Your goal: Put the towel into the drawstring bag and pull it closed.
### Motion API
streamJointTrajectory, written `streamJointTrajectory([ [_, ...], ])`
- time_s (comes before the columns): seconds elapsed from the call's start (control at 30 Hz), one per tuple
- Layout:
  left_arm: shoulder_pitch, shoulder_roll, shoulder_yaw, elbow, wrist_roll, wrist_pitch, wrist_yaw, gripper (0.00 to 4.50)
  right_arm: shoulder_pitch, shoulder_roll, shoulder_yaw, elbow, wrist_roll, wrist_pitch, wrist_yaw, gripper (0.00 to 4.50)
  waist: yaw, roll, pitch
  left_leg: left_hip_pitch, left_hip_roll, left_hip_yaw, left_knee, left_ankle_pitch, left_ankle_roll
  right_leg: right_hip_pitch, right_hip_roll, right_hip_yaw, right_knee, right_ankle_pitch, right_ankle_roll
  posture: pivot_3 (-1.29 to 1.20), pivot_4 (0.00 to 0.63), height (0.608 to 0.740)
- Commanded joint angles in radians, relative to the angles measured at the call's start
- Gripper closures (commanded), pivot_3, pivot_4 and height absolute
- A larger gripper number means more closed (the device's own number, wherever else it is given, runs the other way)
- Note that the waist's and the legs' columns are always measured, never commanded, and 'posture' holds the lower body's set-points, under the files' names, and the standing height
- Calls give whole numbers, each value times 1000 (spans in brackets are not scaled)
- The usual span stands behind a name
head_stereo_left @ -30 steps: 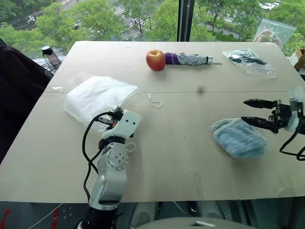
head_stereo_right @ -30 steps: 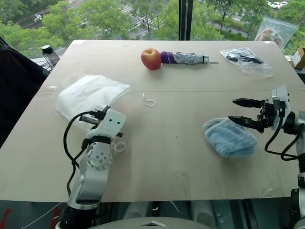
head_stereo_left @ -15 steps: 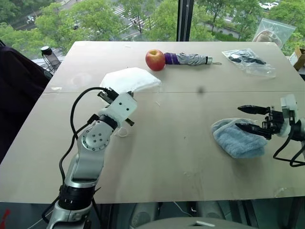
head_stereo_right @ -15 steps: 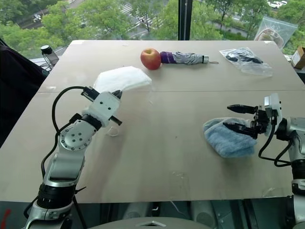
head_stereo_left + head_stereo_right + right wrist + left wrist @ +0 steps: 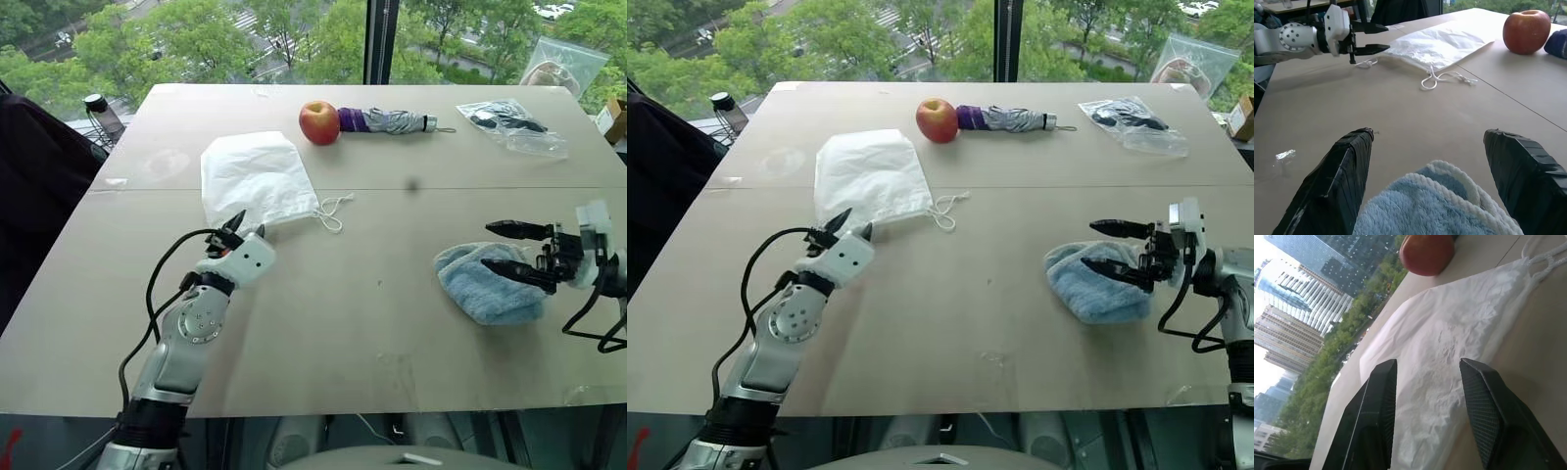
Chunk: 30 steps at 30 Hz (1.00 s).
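Even, soft daylight comes in through the window beyond the far edge of the desk, leaving the pale top bright without hard glare. Shadows are faint and short, lying just beneath objects. Both head views are sharp throughout. In the left wrist view the near black fingers look slightly soft, and the skyline is washed out.

Beige table with bag, towel, apple, umbrella.

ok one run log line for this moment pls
left gripper: open, at drawstring bag edge | right gripper: open, straddling towel | towel not bagged
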Motion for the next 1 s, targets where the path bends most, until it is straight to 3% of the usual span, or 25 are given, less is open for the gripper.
streamJointTrajectory([
  [0.03,-18,34,32,70,-2,-68,26,2446,-6,-15,-29,-50,24,14,0,646,0,0,0,0,0,0,0,0,0,0,0,0,0,0,0,0,150,740],
  [0.47,-117,69,38,255,-31,-174,30,2446,5,-16,-39,-59,20,14,-9,646,1,0,0,-2,0,0,0,0,0,-2,-1,-1,0,2,3,0,150,740],
  [0.63,-104,76,36,265,-73,-181,-20,2446,7,-13,-41,-63,20,12,-17,646,-1,0,0,-11,-1,0,1,0,0,-10,-1,-1,1,3,4,0,150,740],
  [0.97,-46,74,53,228,-185,-185,-127,2446,-1,-9,-34,-53,14,2,-20,646,0,1,-1,-11,-1,-1,1,0,0,-10,-1,-1,0,3,4,0,150,740],
  [1.0,-42,73,58,226,-189,-185,-127,2187,-1,-10,-35,-51,15,2,-19,646,-1,1,-1,-11,-1,-1,1,0,0,-10,-1,-1,0,3,4,0,150,740],
])
